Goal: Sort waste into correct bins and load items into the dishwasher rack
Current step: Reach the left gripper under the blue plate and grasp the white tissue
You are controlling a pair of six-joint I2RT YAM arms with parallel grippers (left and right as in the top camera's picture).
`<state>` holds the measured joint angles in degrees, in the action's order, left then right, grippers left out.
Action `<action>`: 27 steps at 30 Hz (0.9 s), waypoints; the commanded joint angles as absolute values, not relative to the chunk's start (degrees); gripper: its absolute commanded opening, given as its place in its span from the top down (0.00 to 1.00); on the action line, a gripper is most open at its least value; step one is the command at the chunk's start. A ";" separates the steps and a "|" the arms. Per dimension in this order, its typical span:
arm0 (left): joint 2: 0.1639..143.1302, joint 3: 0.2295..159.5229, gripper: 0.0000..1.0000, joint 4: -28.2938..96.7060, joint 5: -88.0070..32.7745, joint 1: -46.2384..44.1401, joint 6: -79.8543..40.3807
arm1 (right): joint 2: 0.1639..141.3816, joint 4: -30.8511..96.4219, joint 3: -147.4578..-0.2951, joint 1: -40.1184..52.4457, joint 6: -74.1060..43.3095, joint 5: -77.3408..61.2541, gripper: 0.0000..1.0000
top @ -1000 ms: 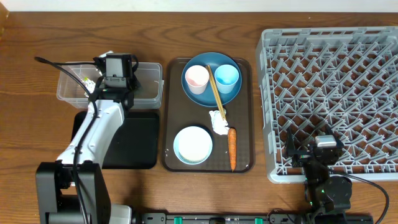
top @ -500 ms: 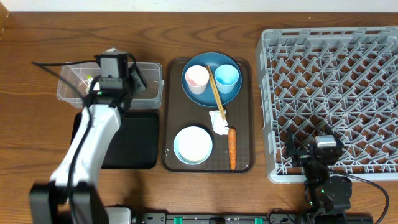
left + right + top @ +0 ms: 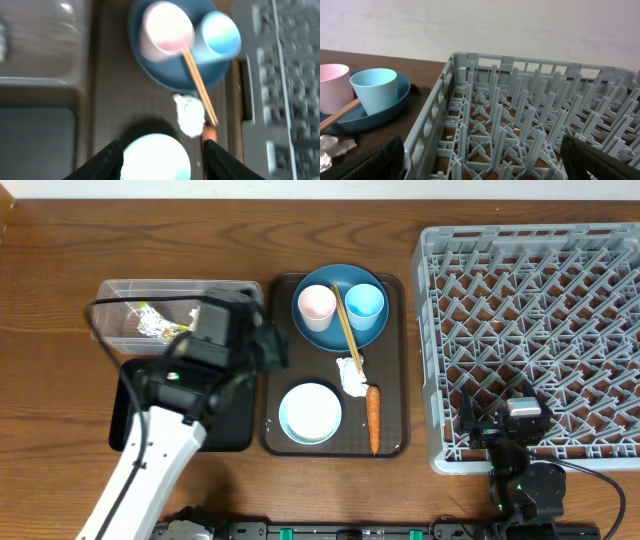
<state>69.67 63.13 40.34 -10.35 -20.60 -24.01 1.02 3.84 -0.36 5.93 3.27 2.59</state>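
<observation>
Left gripper (image 3: 162, 160) hangs wide open and empty above the serving tray (image 3: 392, 400).
The crumpled paper wad (image 3: 190, 116) lies just ahead, slightly right, beside the carrot (image 3: 373, 418); this arm is nearer.

Overhead looks straight down; blurred left wrist seemingly too, sharing the blue plate (image 3: 374, 332) (image 3: 160, 72).

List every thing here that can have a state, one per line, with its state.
left claw, open, empty
right claw, open, empty
clear tub, holds wrapper and white paper
blue plate, flat, carrying both cups
pink cup, upright, empty
blue cup, upright, empty
pale blue bowl, upright, empty
dishwasher rack, empty
</observation>
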 commanded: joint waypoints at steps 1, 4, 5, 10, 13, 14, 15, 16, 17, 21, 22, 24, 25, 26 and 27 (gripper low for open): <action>71.94 63.29 0.47 40.36 -8.14 -25.19 -24.27 | 0.93 4.08 -0.30 7.53 3.90 2.98 0.01; 74.72 63.29 0.47 40.01 -5.13 -28.49 -24.25 | 0.93 4.08 -0.30 7.53 3.90 2.98 0.01; 75.92 63.29 0.47 40.03 -4.32 -29.52 -24.25 | 0.93 4.08 -0.30 7.53 3.92 2.98 0.01; 82.67 63.29 0.46 38.15 -3.18 -33.01 -24.25 | 0.93 4.08 -0.30 7.53 3.92 3.01 0.01; 86.37 63.29 0.46 35.48 -3.46 -34.39 -24.29 | 0.93 4.08 -0.30 7.53 3.90 2.98 0.01; 87.37 63.29 0.46 34.74 -3.46 -34.72 -24.29 | 0.93 4.08 -0.30 7.53 3.90 2.98 0.01; 88.33 63.29 0.46 33.87 -3.44 -35.09 -24.27 | 0.93 4.08 -0.30 7.53 3.90 3.01 0.01; 89.10 63.29 0.46 33.17 -3.44 -35.33 -24.27 | 0.93 4.08 -0.30 7.53 3.92 3.01 0.01; 89.84 63.29 0.46 32.38 -3.46 -35.62 -24.29 | 0.93 4.08 -0.30 7.53 3.92 2.98 0.01; 91.35 63.29 0.47 31.05 -3.42 -36.84 -24.51 | 0.93 4.08 -0.30 7.53 3.92 2.98 0.01; 91.57 63.29 0.47 30.94 -3.40 -37.17 -24.49 | 0.93 4.08 -0.30 7.53 3.92 3.01 0.01; 92.18 63.29 0.47 30.70 -3.38 -37.95 -24.49 | 0.93 4.08 -0.30 7.53 3.90 3.01 0.01; 92.47 63.29 0.47 30.63 -3.38 -38.26 -24.49 | 0.93 4.08 -0.30 7.53 3.90 2.98 0.01; 92.79 63.26 0.47 30.52 -3.38 -38.63 -24.49 | 0.93 4.08 -0.30 7.53 3.92 3.01 0.01; 93.12 63.26 0.47 30.44 -3.38 -38.92 -24.51 | 0.93 4.08 -0.30 7.53 3.90 2.98 0.01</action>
<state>91.88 63.13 30.63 -4.25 -38.09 -24.16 1.02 3.84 -0.36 5.93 3.27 2.57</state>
